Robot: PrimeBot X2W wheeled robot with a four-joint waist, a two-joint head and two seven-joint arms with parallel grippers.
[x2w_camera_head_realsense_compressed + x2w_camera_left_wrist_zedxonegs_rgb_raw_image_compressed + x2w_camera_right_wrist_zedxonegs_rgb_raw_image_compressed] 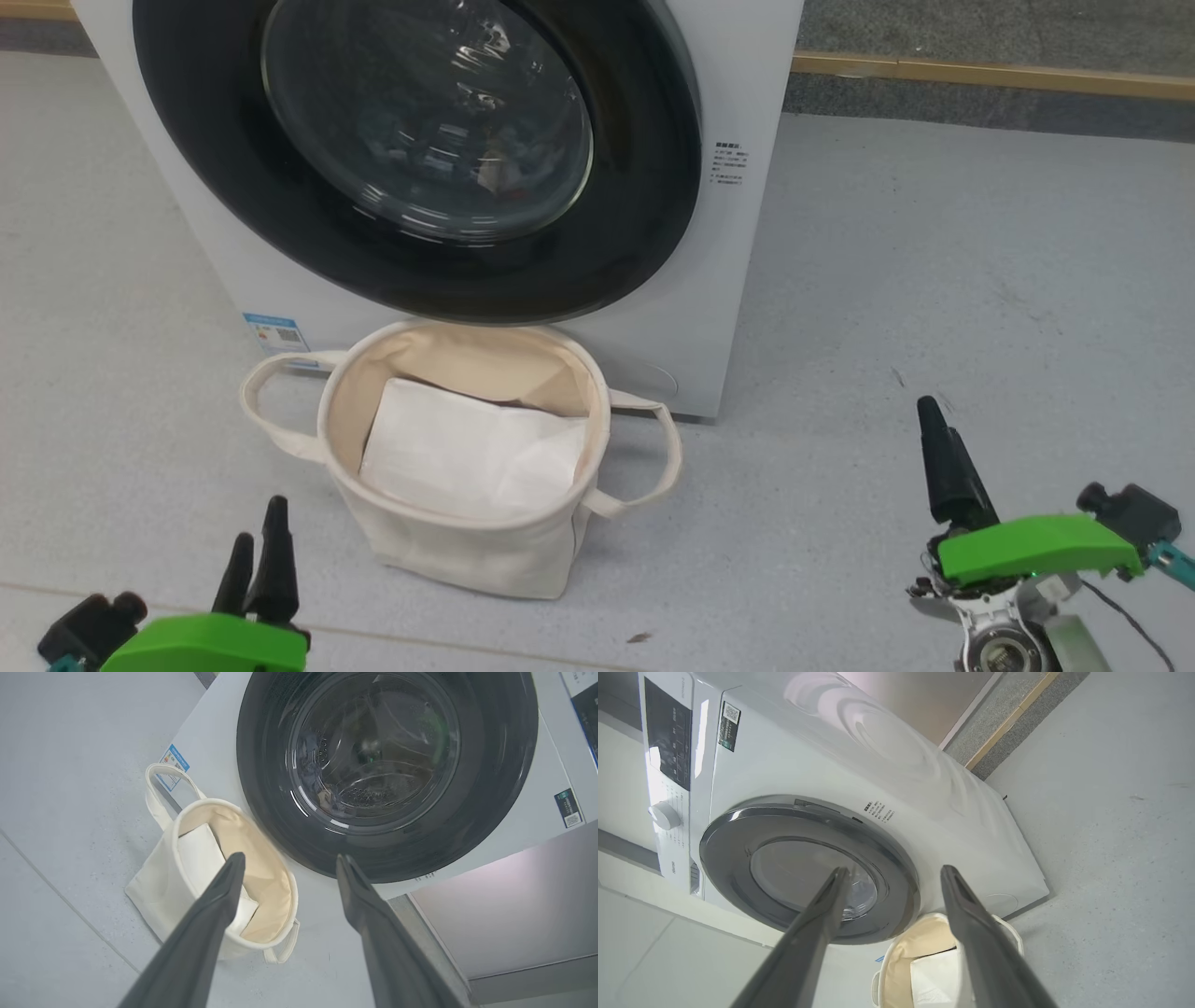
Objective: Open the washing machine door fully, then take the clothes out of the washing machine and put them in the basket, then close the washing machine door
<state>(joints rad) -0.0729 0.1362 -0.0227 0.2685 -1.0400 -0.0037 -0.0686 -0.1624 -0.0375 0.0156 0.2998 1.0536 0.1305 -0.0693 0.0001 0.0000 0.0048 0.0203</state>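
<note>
The white washing machine (738,280) stands ahead, and its black-rimmed washing machine door (597,233) lies shut, flush with the front. Through the glass, dim bluish and pale clothes (322,795) rest low in the drum. The cream basket (467,551) sits on the floor right below the door, with a folded white sheet (467,448) inside. My left gripper (259,551) hovers open, low and left of the basket. In the left wrist view its fingers (210,914) spread over the basket (154,877) and the door (490,788). My right gripper (943,462) is open, well right of the basket.
Grey floor (934,280) stretches to the right of the washer, ending at a wooden strip (990,73) along the wall. The washer's control panel and knob (665,815) sit above the door (728,858). The basket's loop handles (271,392) stick out sideways.
</note>
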